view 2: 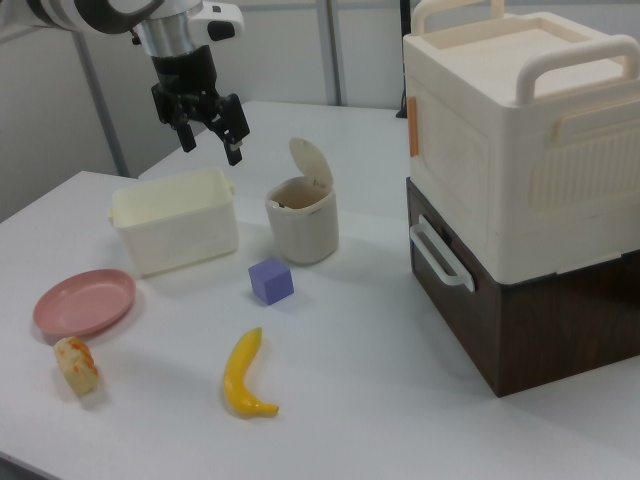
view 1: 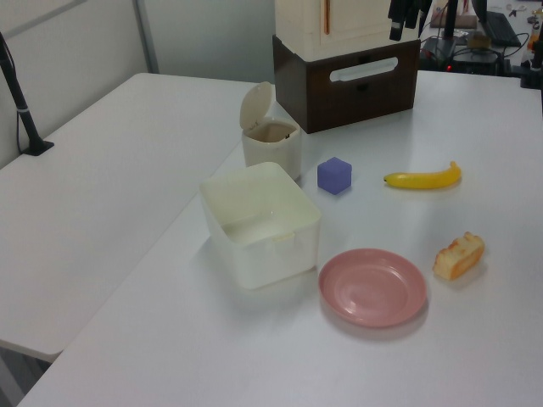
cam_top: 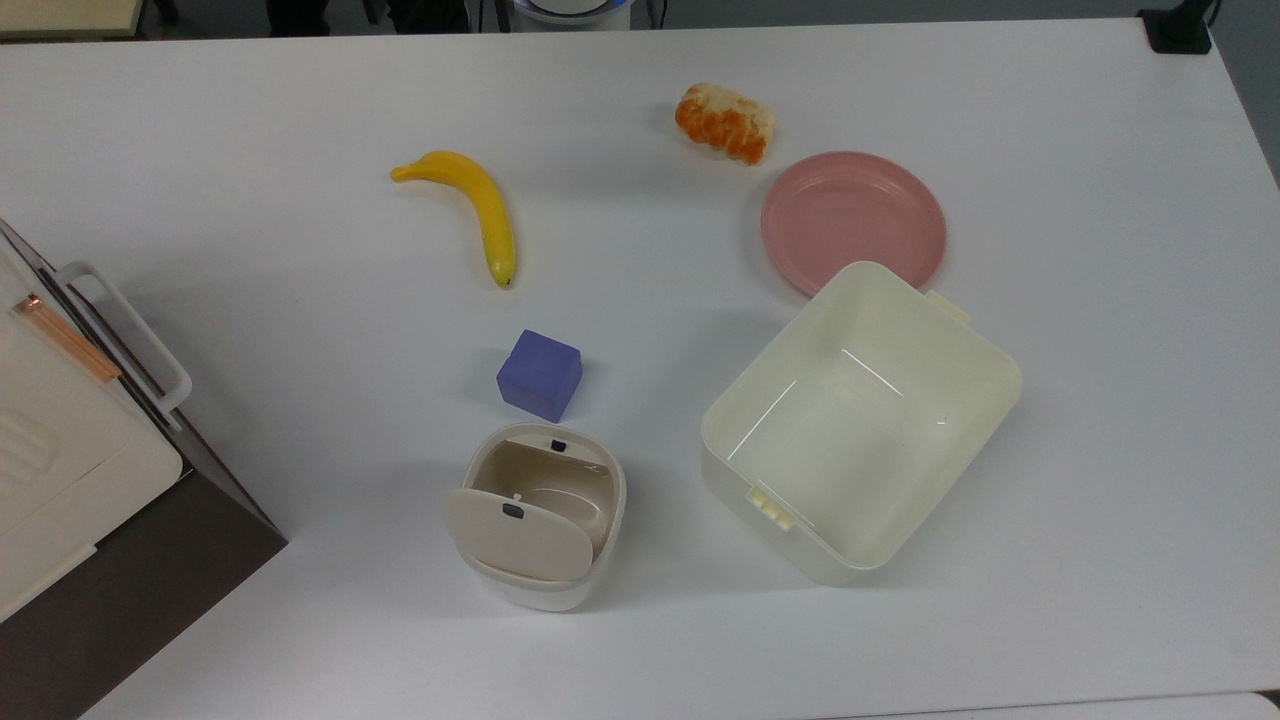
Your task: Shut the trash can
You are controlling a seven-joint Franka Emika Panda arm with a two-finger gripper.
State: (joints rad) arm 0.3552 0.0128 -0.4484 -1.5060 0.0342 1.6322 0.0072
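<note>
Two fingers of gripper [view 2: 209, 135] spread apart, holding nothing, hung high up, away from cream tub [view 2: 176, 232]; trash can [view 2: 302, 220] beside tub on white table [view 2: 400, 350], lid [view 2: 312, 163] raised; grey partition walls behind.

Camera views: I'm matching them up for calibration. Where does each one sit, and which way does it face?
Top view: overhead, looking straight down on the table.
Left view: raised at the pink plate end, facing the brown cabinet.
Right view: raised at the banana end, facing the open gripper.
All three views share the open trash can.
</note>
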